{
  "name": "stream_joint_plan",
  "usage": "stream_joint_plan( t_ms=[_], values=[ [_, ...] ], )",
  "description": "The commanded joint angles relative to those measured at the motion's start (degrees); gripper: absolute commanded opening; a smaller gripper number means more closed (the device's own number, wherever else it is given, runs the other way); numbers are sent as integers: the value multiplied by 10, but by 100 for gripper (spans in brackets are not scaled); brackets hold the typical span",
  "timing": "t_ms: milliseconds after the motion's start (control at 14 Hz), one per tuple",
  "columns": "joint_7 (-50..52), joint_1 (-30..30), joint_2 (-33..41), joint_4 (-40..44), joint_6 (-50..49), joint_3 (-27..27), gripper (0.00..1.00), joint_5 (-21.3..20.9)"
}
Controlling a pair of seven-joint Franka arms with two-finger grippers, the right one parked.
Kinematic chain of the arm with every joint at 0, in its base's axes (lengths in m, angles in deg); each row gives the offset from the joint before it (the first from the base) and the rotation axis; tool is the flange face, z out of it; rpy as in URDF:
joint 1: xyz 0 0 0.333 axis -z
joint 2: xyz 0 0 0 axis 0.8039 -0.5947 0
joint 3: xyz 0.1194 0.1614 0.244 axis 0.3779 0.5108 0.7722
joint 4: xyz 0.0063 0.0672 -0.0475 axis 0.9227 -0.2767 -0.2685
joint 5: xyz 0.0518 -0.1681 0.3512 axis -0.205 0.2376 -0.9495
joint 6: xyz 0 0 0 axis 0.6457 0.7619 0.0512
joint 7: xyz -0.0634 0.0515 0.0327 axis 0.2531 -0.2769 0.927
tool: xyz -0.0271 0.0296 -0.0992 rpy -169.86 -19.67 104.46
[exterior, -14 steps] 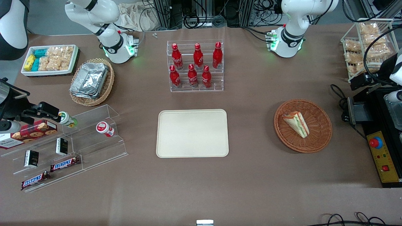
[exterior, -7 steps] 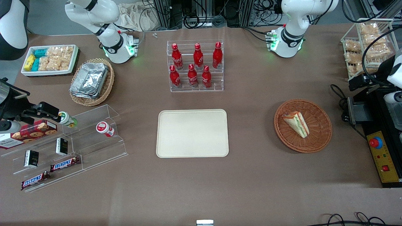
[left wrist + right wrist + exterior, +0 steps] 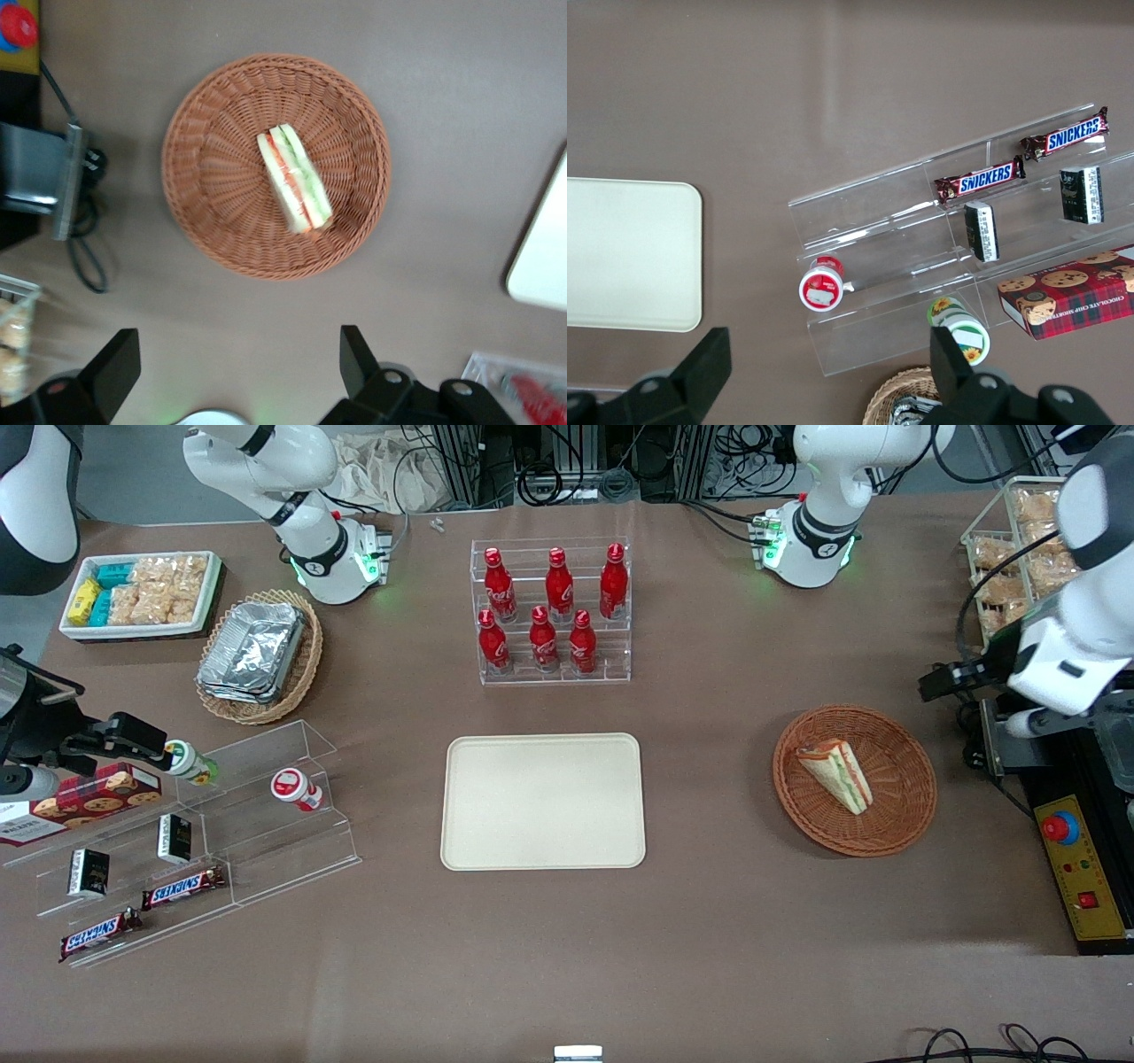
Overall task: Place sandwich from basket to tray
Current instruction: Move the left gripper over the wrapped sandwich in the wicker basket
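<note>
Swinging in from the working arm's end of the table since a second ago, gripper (image 3: 235,376) now hovering high near the basket (image 3: 904,797), fingers spread wide. Sandwich (image 3: 836,776) lying untouched inside; tray (image 3: 542,841) waiting. Approach just beginning.

The front camera hangs high and looks steeply down the whole table toward my two bases, taking in everything from the snack shelves at the parked arm's end to the control box at mine. My own wrist camera points straight down from well above the basket (image 3: 276,166), with my gripper (image 3: 237,365) spread wide at the frame's edge; it frames the sandwich (image 3: 295,178) and one corner of the tray (image 3: 542,257). Both views share that basket (image 3: 855,780), sandwich (image 3: 835,775) and tray (image 3: 543,801). The parked wrist camera looks down on the clear shelves and the tray's other end.
</note>
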State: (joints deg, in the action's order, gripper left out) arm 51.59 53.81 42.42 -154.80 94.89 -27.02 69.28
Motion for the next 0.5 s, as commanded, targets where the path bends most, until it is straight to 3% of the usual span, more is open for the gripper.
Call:
stream_joint_plan(
  t_ms=[0, 143, 429],
  values=[
    [101, 8, 26, -96, 94, -14, 100, 10],
    [141, 8, 21, -146, 170, -16, 100, 48],
    [227, 8, -25, -178, 254, -18, 100, 55]
  ],
)
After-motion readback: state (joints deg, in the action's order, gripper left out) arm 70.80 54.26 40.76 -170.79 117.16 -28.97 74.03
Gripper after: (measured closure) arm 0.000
